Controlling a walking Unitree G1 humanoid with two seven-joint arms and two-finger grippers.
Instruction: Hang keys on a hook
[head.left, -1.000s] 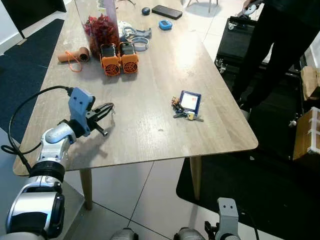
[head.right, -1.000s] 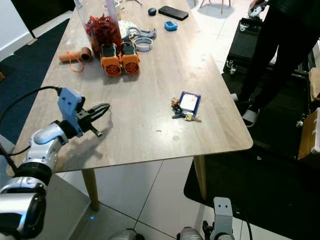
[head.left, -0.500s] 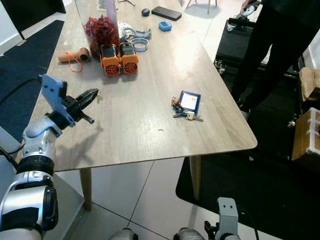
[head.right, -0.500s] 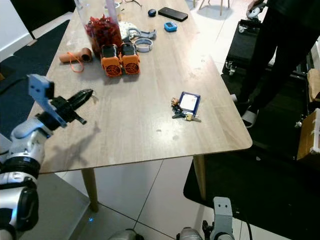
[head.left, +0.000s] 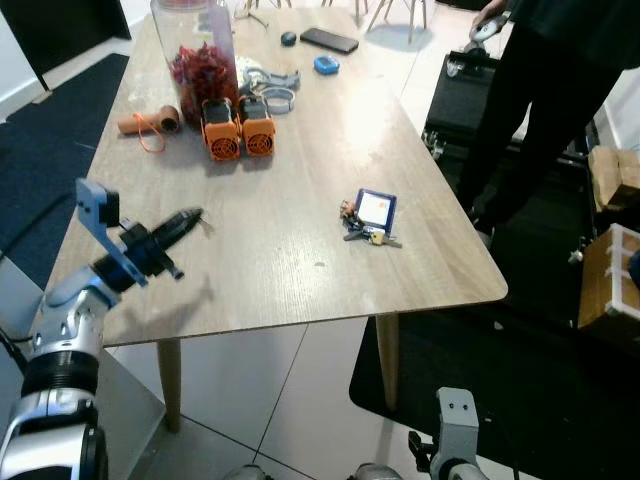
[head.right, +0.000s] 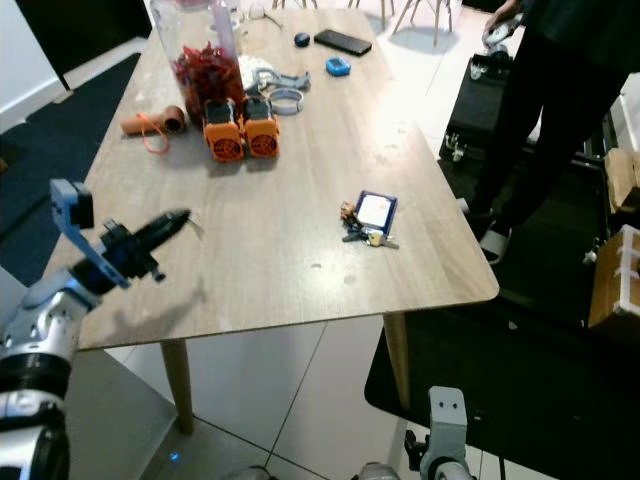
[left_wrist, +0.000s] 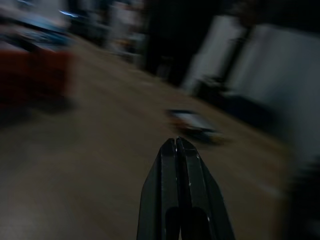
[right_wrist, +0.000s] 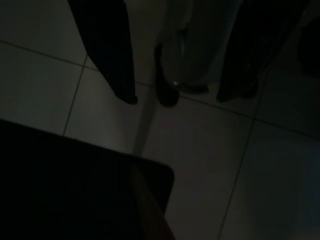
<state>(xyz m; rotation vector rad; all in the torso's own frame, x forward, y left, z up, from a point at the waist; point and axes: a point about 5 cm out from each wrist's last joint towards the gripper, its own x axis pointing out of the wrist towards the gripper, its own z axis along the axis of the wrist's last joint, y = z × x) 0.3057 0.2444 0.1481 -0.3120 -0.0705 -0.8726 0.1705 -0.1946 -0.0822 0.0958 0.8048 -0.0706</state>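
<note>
The keys (head.left: 366, 231) are lying flat on the wooden table (head.left: 300, 170), a small bunch joined to a blue-edged card tag (head.left: 377, 208) that is touching them on the side away from the robot. They are sitting toward the table's right edge, well apart from the two orange units (head.left: 240, 135), which I am using as the landmark: the bunch is nearer the robot than the units and off to their right.

The bunch looks light but loose, so I expect it to be sliding on the smooth wood and dangling and swinging once lifted. The metal is hard and thin, offering little to pinch from above. The ring or the flat tag looks like the surest place to take hold, leaving the ring's loop free for a hook. I cannot make out a hook anywhere.

The left gripper (head.left: 187, 217) is hovering over the table's near-left part, nearer the robot than the orange units and to their left, its two black fingers (left_wrist: 179, 165) pressed together and carrying a small thin thing at their tips; it is pointing roughly toward the keys but is far from them. The right gripper (right_wrist: 177, 95) is hanging idle over the tiled floor, fingers spread, empty.

A person in dark trousers (head.left: 540, 100) is standing beyond the table's right side, far right of the orange units.
</note>
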